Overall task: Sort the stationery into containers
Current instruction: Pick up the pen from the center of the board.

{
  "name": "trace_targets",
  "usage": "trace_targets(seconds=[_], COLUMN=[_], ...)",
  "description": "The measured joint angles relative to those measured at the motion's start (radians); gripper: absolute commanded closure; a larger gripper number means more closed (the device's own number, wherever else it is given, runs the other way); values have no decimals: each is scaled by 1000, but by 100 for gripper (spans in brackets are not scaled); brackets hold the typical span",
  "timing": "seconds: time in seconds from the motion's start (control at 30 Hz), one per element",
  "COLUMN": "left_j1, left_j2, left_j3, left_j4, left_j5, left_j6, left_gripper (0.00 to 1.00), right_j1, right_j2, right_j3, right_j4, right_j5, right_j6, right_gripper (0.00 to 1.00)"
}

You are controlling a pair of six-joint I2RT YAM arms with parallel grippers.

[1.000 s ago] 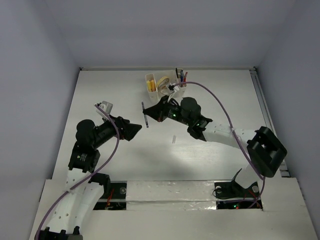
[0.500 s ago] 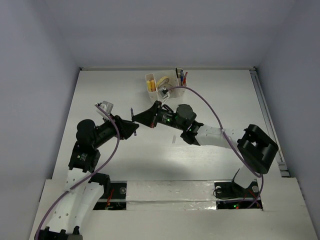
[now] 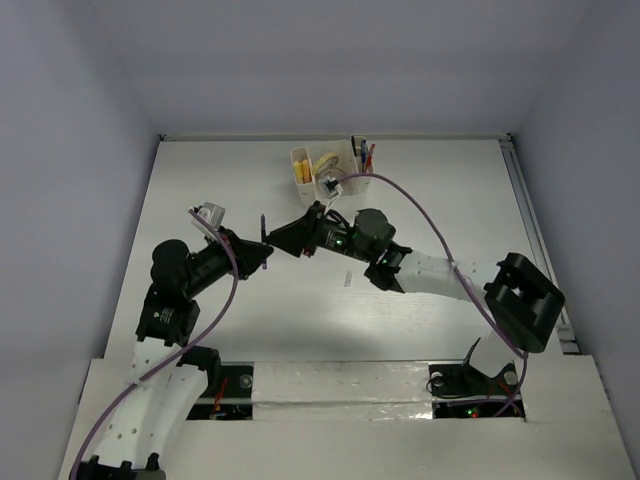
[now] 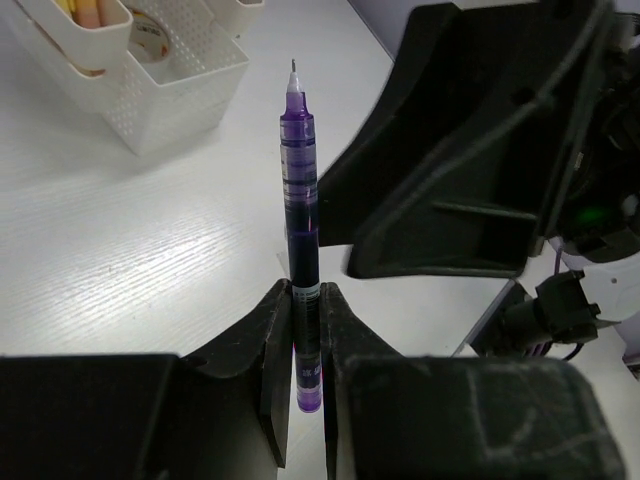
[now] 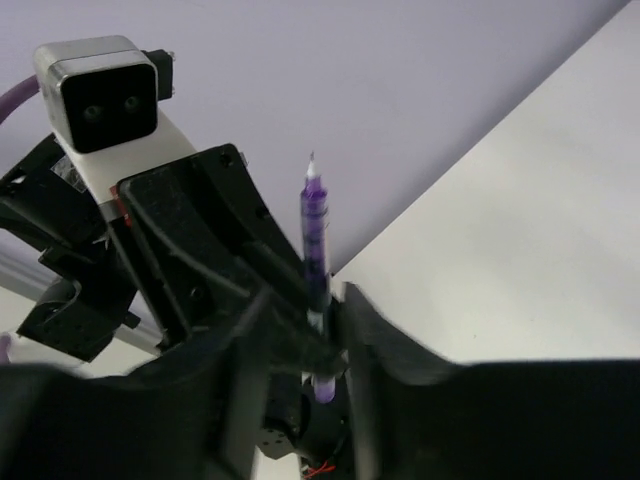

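Table (image 3: 200, 180): white, with pale walls around; from above, both arms meet mid-table.
Left gripper (image 4: 305, 330): pinches the purple pen (image 4: 300, 200) upright, with the white organizer (image 4: 170, 110) beyond.
Right gripper (image 5: 320, 340): fingers flank the same pen; grip unclear.
Handover: one side should let go only once the other holds firm.

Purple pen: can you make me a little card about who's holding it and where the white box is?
thing: purple pen, tip up
left end effector: shut on its lower part
right end effector: fingers opening on both its sides
white organizer: on the table, apart from the pen
in organizer: yellow sticks
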Motion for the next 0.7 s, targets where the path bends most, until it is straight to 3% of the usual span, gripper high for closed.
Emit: trace_targets(seconds=[0.03,0.07,0.2,0.4,0.57,0.7], left_j1=[2,2,3,3,3,2], left_j2=[-2,-2,-13,-34,-47,-56], left_j3=[0,0,0,0,0,0], left_j4=[0,0,0,0,0,-4], left_j5=[-7,-13,-27,-29,-30,-34], left_j6=[2,4,8,14,15,15], left_gripper=[100,100,100,100,100,100], right_j1=[1,1,-8,-64,-103,-138], right_j2=[-22,-52,-226,-344,-251,-166], right_j3=[-5,-16,-63,-60,-60,-57], right_j4=[-31,-63,-239,-651,-1011,-1160], right_j5=[14,38,150,386,554,598], right_j6=[-17,-34,-132,-224,-228,-229], right_gripper=[44,40,33,40,44,46])
